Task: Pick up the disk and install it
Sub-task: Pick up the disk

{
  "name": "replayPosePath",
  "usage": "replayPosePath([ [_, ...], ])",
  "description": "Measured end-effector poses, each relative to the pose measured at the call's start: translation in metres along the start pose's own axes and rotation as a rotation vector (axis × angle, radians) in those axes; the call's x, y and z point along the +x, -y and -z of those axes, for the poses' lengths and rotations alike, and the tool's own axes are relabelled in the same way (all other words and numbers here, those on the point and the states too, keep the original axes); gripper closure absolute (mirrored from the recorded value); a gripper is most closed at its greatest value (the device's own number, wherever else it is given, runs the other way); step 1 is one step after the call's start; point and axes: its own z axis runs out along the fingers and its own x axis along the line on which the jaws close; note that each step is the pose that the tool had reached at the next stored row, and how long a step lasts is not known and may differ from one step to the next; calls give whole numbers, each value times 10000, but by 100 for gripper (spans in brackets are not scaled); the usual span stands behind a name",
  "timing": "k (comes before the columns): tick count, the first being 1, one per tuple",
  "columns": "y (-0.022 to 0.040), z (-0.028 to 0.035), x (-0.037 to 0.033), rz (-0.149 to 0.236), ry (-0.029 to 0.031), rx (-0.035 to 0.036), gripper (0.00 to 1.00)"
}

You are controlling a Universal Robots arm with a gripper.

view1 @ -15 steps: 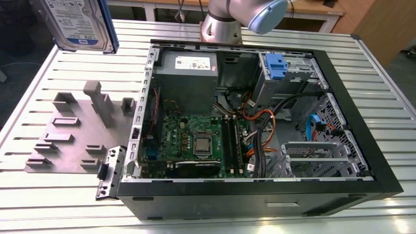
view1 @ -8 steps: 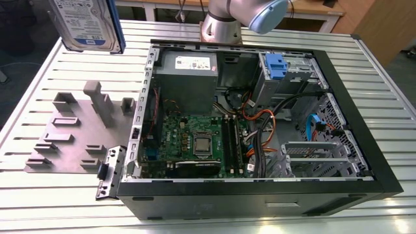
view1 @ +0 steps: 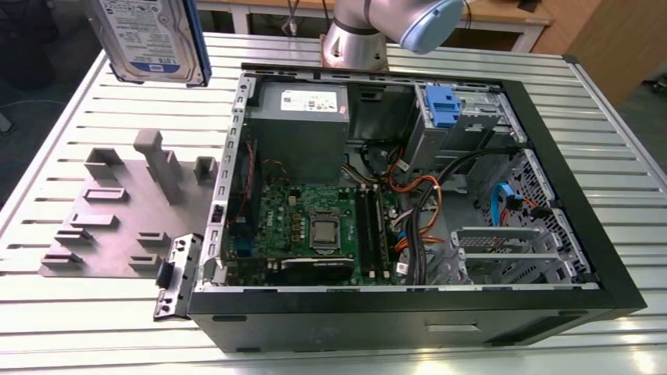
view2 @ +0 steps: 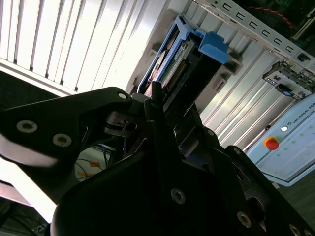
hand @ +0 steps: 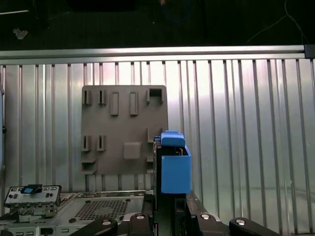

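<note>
- We see the fingers [view2: 156, 110] clenched on the disk [view2: 174, 64]. It sits edge-on between them and reaches out past their tips.
- The disk's blue carrier rail [hand: 174, 169] frames the end farthest from the fingers, with a blue tab at that far tip.
- In the exterior view the disk [view1: 146, 35] hangs in the air, label side showing, touching neither the surface [view1: 83, 312] nor anything on it.
- Below the fingers, beyond the disk's free end, a grey plate [hand: 125, 123] with raised blocks and slots lies flat on the slatted metal surface, well apart from the disk.
- An open computer case [view1: 417, 312] rests on the same surface, lower than the fingers and off to one side of them. It lies just beside the grey plate.
- Inside the case, well apart from the fingers, we see a grey power-supply box [view1: 297, 125] with a white sticker, a green motherboard [view1: 312, 223] and bundles of coloured cables [view1: 417, 211].
- A narrow blue plastic tab [view1: 443, 105] sits in the metal drive bay at the case's far corner, well apart from the fingers.
- The arm [view1: 360, 35] rises from its base behind the case.
</note>
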Motion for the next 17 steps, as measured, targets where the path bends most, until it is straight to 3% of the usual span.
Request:
replayPosePath([
  [6, 71, 3, -4, 1, 1, 1, 65],
  [17, 285, 13, -16, 0, 0, 0, 65],
])
